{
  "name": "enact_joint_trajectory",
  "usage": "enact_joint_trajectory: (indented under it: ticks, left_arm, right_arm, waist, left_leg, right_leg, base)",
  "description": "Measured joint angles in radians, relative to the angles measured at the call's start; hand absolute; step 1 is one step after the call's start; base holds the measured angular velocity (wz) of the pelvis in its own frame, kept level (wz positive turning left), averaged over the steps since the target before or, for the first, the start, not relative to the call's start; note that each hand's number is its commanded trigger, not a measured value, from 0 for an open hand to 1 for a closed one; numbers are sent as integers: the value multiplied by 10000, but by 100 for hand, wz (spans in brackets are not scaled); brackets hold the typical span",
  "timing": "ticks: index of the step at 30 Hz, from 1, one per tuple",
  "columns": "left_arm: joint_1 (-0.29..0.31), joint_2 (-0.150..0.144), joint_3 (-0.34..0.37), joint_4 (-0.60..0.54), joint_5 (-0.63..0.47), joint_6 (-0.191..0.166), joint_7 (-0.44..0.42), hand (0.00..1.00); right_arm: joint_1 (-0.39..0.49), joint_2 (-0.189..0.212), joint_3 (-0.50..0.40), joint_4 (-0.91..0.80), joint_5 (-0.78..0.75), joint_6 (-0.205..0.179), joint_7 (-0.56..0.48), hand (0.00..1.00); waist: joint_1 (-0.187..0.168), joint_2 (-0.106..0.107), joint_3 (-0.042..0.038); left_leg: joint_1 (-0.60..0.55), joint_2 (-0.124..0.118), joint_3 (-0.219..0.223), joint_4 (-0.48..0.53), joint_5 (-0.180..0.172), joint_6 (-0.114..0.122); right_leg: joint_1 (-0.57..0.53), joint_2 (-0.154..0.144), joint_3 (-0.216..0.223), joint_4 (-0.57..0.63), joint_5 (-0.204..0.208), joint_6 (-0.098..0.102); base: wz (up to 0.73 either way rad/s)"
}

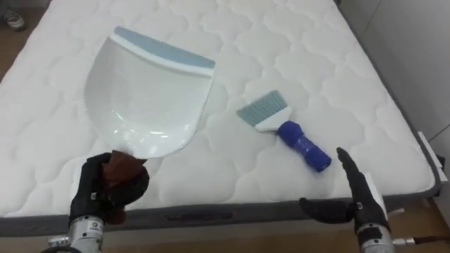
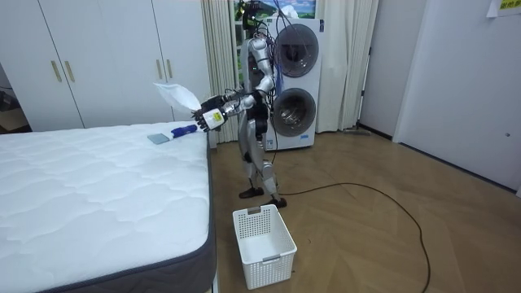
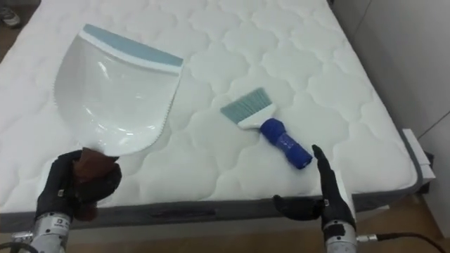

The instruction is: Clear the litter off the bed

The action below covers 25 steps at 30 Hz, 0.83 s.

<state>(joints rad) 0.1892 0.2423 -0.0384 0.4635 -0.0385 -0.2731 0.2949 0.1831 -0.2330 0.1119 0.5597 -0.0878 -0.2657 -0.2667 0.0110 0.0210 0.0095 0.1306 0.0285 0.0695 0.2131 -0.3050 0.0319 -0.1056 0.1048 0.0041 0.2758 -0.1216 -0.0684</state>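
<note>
White mattress [image 1: 295, 49] ahead. My left hand [image 1: 105, 190] grips the dustpan [image 1: 148, 98]. My right hand [image 1: 360, 198], fingers apart, is nearer the brush [image 1: 283, 131], which lies at its eleven o'clock, handle toward me.

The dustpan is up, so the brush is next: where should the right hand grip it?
Grip the brush by its blue handle, coming from the near right: it lies flat with the handle end towards the open right hand, bristles pointing away.

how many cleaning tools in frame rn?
2. The white dustpan is held over the mattress in the left hand; the blue-handled brush lies on the mattress near the open right hand.
</note>
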Motion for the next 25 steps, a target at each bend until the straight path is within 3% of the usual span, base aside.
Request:
enact_joint_trajectory:
  ticks: [4,6,8,11,13,17,25]
  left_arm:
    - [129,-9,2,2104,-102,300,-19,0]
    - [205,-103,21,3691,-103,582,-33,0]
    - [485,-279,207,4376,-204,903,-38,0]
    - [907,-358,321,4876,-626,1268,-261,0]
    - [959,-383,382,5194,-707,1381,-383,0]
    - [954,-526,860,5817,-878,1464,-503,0]
    - [1089,-845,1176,6307,-863,2378,-925,0]
  right_arm:
    - [29,7,-146,1680,121,282,119,0]
    - [-16,17,-246,3217,261,676,349,0]
    - [1,39,-274,3964,600,952,504,0]
    - [11,239,-357,4979,1115,1386,733,0]
    - [-9,394,-640,5307,1264,1443,778,0]
    - [-37,432,-660,5891,1175,1551,926,0]
    - [5,500,-664,6083,-298,2175,967,0]
  waist:
    - [-35,-13,-148]
    - [42,-136,-163]
    - [-18,-240,-138]
    - [3,-421,-80]
    - [55,-450,-78]
    - [196,-404,-63]
    - [242,-251,-59]
  left_leg:
    - [245,9,0,-160,2,-3]
    - [378,20,-1,-217,2,-3]
    - [386,20,-23,-271,2,-3]
    - [369,15,-56,-268,1,-3]
    - [380,11,-100,-267,1,-1]
    - [450,-4,-254,-315,6,20]
    - [464,1,-453,-306,6,20]
  right_leg:
    - [241,-84,-206,-18,-113,-20]
    - [385,-75,-227,-57,-123,-19]
    - [376,-87,-259,-61,-123,-17]
    - [382,-133,-338,-47,-121,-15]
    - [414,-148,-374,-57,-101,-3]
    - [555,-158,-475,-187,-69,7]
    - [632,-149,-597,-204,-96,5]
  base:
    - [1]
    - [2]
    - [5]
    - [9]
    - [7]
    - [8]
    - [6]
